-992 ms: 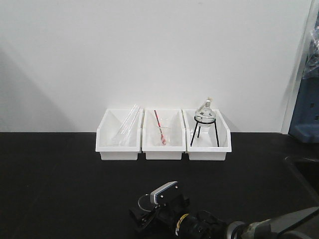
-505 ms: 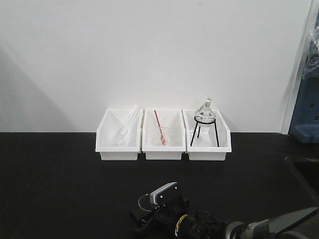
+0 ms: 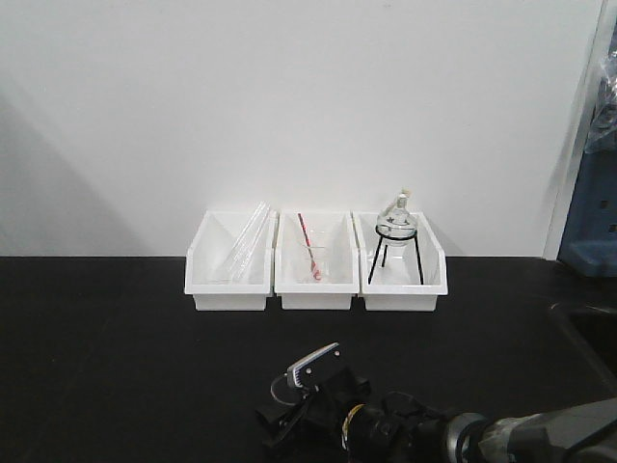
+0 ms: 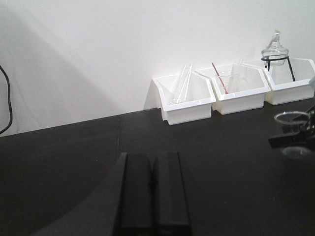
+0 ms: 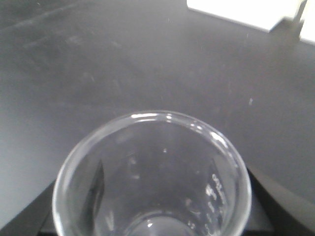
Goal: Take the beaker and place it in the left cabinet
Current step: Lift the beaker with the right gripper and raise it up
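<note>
The front view faces the far wall (image 3: 289, 96); the left wrist view, low and from the left, shares its white bins (image 3: 314, 297); the right wrist view looks closely into the beaker (image 5: 152, 177).

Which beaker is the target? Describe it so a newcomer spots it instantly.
On the black benchtop, look at the near edge, well in front of the three white bins along the wall. There the right gripper clasps a small clear beaker: empty, unlike the bin beaker holding a red-and-white rod.
</note>
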Available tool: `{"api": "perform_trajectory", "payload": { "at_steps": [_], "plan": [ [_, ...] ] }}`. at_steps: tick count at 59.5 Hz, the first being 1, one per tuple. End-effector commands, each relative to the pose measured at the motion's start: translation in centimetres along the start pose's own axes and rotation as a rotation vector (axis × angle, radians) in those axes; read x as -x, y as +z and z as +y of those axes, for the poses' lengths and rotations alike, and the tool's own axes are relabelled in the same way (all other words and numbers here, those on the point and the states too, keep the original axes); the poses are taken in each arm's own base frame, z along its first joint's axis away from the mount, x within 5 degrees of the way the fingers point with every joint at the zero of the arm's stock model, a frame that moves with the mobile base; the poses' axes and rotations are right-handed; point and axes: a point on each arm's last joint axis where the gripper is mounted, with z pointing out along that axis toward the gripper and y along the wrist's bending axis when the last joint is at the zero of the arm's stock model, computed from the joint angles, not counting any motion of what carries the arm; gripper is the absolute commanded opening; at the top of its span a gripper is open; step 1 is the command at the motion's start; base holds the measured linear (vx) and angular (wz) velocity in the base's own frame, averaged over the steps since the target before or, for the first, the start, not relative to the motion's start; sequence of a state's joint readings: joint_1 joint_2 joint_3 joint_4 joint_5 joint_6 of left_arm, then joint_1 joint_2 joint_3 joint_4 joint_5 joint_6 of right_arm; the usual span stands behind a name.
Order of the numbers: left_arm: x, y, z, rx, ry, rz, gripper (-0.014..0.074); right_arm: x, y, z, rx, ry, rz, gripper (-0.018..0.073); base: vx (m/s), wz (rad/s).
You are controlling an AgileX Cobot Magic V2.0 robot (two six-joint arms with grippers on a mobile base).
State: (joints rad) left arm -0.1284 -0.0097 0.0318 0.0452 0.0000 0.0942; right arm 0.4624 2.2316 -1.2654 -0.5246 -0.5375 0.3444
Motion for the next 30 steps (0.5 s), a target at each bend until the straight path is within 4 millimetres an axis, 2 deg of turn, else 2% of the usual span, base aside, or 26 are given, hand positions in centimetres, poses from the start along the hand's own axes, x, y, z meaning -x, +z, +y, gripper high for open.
{"api": "perform_trajectory", "payload": {
  "at_steps": [1, 5, 18, 30],
  "plan": [
    [0.3, -0.1, 0.0, 0.007, -0.006, -0.077, 0.0001, 6.7, -2.6, 0.2, 0.013, -0.025, -0.197, 0.0043, 0.0, 0.0],
    [0.3, -0.1, 0.0, 0.007, -0.006, -0.077, 0.0001, 8.1, -3.7, 0.2, 0.005, -0.033, -0.199, -0.0014, 0.0, 0.0],
    [0.3, -0.1, 0.0, 0.007, -0.006, -0.077, 0.0001, 12.9, -7.9, 0.3, -0.048, -0.048, -0.161, -0.0009, 0.0, 0.0],
    [0.3, -0.1, 0.0, 0.007, -0.006, -0.077, 0.0001, 17.1, -12.9, 0.1, -0.151, 0.04, -0.185, -0.0009, 0.0, 0.0]
  ]
}}
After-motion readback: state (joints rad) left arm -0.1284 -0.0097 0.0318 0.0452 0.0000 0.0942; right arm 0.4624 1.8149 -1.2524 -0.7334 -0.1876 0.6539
